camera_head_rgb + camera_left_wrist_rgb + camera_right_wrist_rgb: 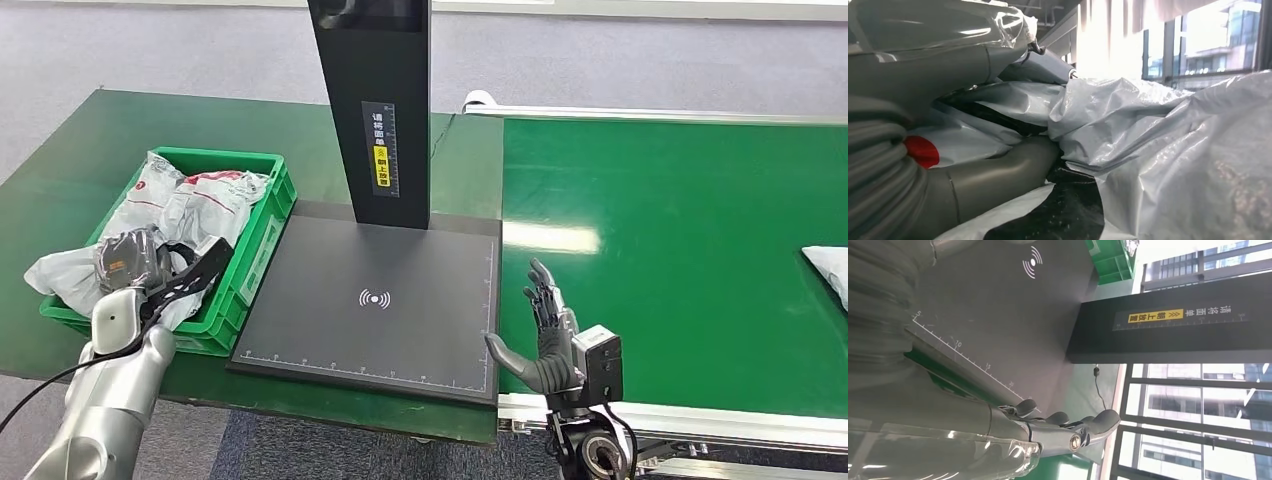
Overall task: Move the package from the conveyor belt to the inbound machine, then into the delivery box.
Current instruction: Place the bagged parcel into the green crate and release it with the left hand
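So the left hand [128, 262] is down in the green delivery box [262, 226] at the left end of the surface [60, 170], buried in a heap of grey and white plastic mailer bags. In the left wrist view its thumb [998, 175] lies pressed against crinkled plastic, with a package [1168, 150] bunched up right next to it, but I honestly cannot tell whether the fingers are closed on a bag or just resting among them. The box is pretty stuffed, with one bag spilling over its near-left corner. The right hand [542, 335] is up over the seam between the inbound machine's dark scan plate [370, 300] and the green conveyor belt [680, 250], fingers spread apart and pointing up, holding nothing. The plate has a white wireless symbol in the middle and ruler marks along its edges, and a black post [375, 100] with a yellow label stands at its back edge. Another white package [828, 268] lies on the belt at the far right, partly cut off by the frame, well apart from the right hand.
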Robot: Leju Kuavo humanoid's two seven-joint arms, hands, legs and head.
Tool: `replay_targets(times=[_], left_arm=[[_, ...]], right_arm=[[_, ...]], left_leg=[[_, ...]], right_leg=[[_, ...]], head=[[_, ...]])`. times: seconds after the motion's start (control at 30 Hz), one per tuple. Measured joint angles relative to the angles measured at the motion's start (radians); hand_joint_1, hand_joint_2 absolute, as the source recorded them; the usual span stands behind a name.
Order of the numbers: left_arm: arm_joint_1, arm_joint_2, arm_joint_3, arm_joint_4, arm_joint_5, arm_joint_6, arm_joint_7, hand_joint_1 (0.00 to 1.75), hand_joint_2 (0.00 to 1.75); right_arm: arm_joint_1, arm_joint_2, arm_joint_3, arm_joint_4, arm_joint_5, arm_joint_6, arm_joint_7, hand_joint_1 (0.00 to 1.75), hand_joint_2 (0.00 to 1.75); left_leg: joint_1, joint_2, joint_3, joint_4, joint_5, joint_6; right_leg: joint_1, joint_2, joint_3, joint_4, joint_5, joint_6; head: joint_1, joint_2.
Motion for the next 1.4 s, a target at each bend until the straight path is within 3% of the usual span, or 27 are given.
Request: replay_targets(times=[0.27, 0.4, 0.47, 0.6, 0.73, 0.8, 1.0, 1.17, 1.3, 1.4], left_arm=[[-0.063, 0.032, -0.006, 0.127, -0.047, 0.110, 0.076, 0.00, 1.75], [-0.065, 0.037, -0.005, 0.146, -0.035, 0.179, 0.052, 0.00, 0.00], [-0.061, 0.036, -0.002, 0.146, 0.004, 0.221, -0.008, 0.00, 0.00], [-0.026, 0.022, 0.019, 0.060, 0.108, 0.259, -0.218, 0.00, 0.00], [0.015, -0.022, 0.075, -0.076, 0.221, 0.263, -0.447, 0.00, 0.00], [0.026, -0.048, 0.104, -0.125, 0.274, 0.263, -0.523, 0.00, 0.00], [0.044, -0.090, 0.154, -0.202, 0.316, 0.263, -0.577, 0.00, 0.00], [0.074, -0.148, 0.192, -0.300, 0.511, 0.263, -0.792, 0.00, 0.00], [0.134, -0.185, 0.137, -0.433, 0.733, 0.260, -0.825, 0.00, 0.00], [0.182, -0.186, 0.023, -0.498, 0.960, 0.189, -0.817, 0.00, 0.00]], right_arm=[[0.001, 0.000, -0.002, 0.000, 0.003, 0.005, 0.006, 0.00, 1.75], [0.001, 0.000, -0.002, -0.001, 0.003, 0.005, 0.008, 0.00, 1.75], [0.004, 0.000, -0.002, -0.005, 0.002, 0.004, 0.010, 0.00, 1.75], [0.013, 0.000, -0.002, -0.018, -0.007, 0.000, 0.012, 0.00, 1.75], [0.021, -0.001, -0.002, -0.027, -0.018, -0.007, 0.012, 0.00, 1.75], [0.022, -0.002, -0.002, -0.028, -0.022, -0.009, 0.012, 0.00, 1.75], [0.024, -0.003, -0.002, -0.030, -0.025, -0.011, 0.011, 0.00, 1.75], [0.024, -0.005, -0.001, -0.031, -0.037, -0.022, 0.002, 0.00, 1.75], [0.024, -0.009, 0.000, -0.031, -0.049, -0.033, -0.007, 0.00, 1.75], [0.024, -0.014, 0.000, -0.031, -0.058, -0.039, -0.014, 0.00, 1.75]], left_leg=[[0.000, 0.002, 0.000, 0.000, 0.000, 0.000], [0.000, 0.002, -0.001, 0.000, 0.000, 0.000], [0.000, 0.002, -0.001, 0.000, 0.000, 0.000], [0.000, 0.002, -0.001, 0.000, 0.000, 0.000], [0.000, 0.003, -0.002, 0.000, 0.000, 0.000], [0.000, 0.003, -0.002, 0.000, 0.000, 0.000], [0.000, 0.002, -0.002, 0.000, 0.000, 0.000], [0.000, 0.003, -0.002, 0.000, 0.000, 0.000], [0.000, 0.003, -0.002, 0.000, -0.001, 0.000], [0.000, 0.002, -0.003, 0.000, -0.001, 0.000]], right_leg=[[0.000, 0.001, -0.001, 0.000, 0.001, 0.000], [0.000, 0.001, -0.001, 0.000, 0.000, -0.001], [0.000, 0.001, -0.002, 0.000, 0.000, -0.001], [0.000, 0.001, -0.002, 0.000, 0.000, 0.000], [0.000, 0.001, -0.002, 0.000, 0.000, 0.000], [0.000, 0.001, -0.003, 0.000, 0.000, 0.000], [0.000, 0.001, -0.003, 0.000, 0.000, 0.000], [0.000, 0.002, -0.003, 0.000, 0.000, 0.000], [0.000, 0.001, -0.003, 0.000, 0.000, 0.000], [0.000, 0.001, -0.003, 0.000, 0.000, 0.000]], head=[[0.000, 0.000], [0.000, 0.000], [0.000, 0.000], [0.000, 0.000], [0.000, 0.000], [0.000, 0.000], [0.000, 0.000], [0.000, 0.000], [0.000, 0.000], [0.000, 0.000]])
